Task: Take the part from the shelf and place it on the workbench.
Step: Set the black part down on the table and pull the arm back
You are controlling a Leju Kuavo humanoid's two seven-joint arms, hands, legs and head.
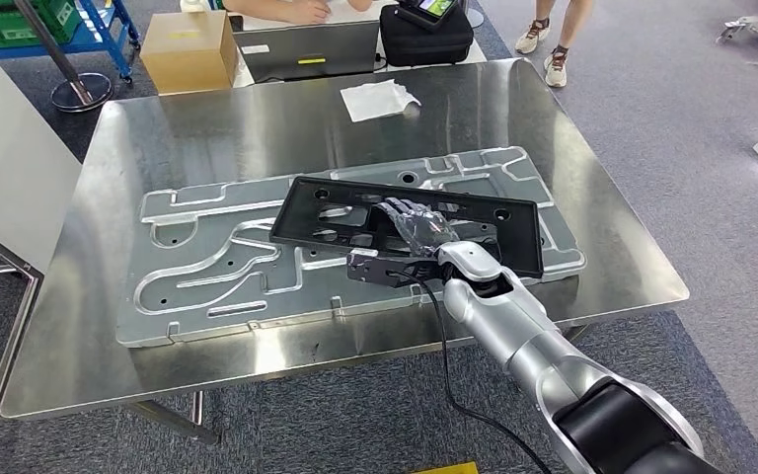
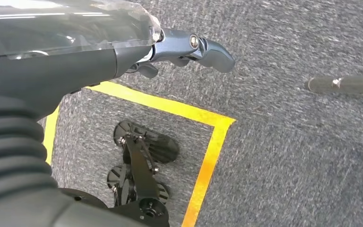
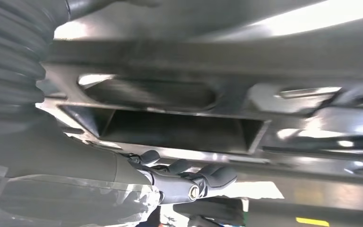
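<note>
Black rectangular plastic frame part (image 1: 405, 223) flat atop grey grooved metal plate (image 1: 207, 267) on steel workbench (image 1: 257, 118), table centre toward three o'clock. Right hand (image 1: 416, 229) draped over near edge, grasp unclear; probably steadying for release. Left hand (image 2: 189, 47) hanging, holding nothing.

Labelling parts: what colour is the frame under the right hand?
Black part; clearest in the head view.

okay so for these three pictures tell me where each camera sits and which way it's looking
Head view: high on the body, looking forward and down at the steel workbench, right arm and right hand on the black part.
Left wrist view: behind the hanging left hand, facing carpet with yellow tape.
Right wrist view: behind the right hand, close against the black part.
Shared: right hand and black part, head and right wrist views.
</note>
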